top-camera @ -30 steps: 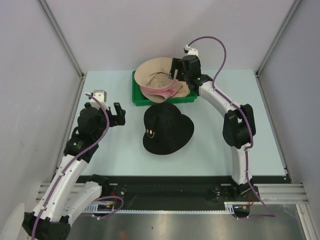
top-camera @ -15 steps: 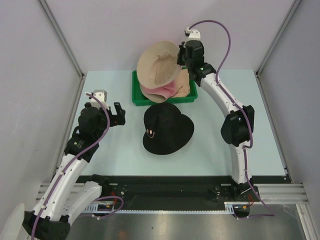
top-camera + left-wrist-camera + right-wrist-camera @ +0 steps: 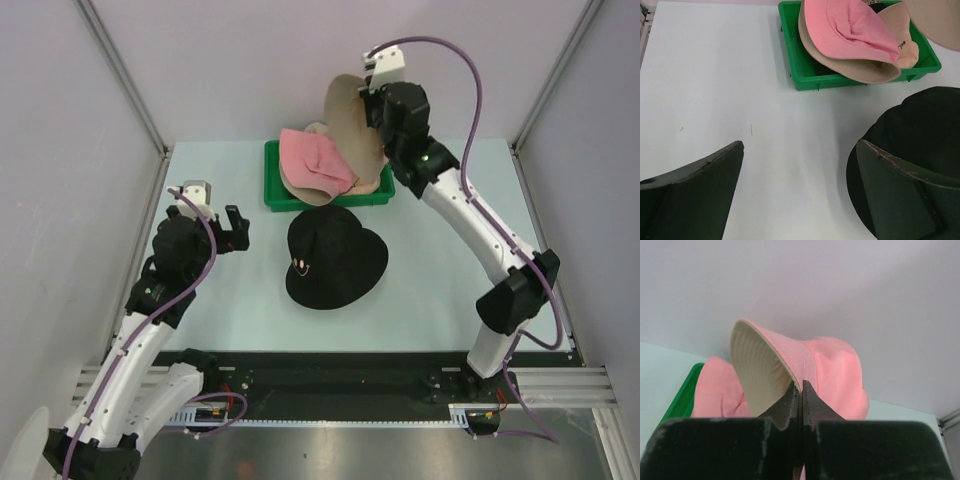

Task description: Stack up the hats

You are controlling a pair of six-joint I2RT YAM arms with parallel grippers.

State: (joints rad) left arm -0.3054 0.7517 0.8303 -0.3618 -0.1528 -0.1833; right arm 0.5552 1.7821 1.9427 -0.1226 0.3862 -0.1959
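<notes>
We see the right gripper point(image 3: 370, 108) raised above the back of the tray point(image 3: 278, 200), its fingers point(image 3: 790, 400) pressed fully together on the brim of a pink-and-beige hat point(image 3: 348, 118) that hangs from them over the tray. A pink hat point(image 3: 312, 165) lies on a beige hat point(image 3: 374, 183) in the tray, and the black hat point(image 3: 335, 257) sits crown up on the table point(image 3: 230, 310) just in front of it. We find the left gripper point(image 3: 236, 229) left of the black hat, its fingers spread wide with nothing between them.
</notes>
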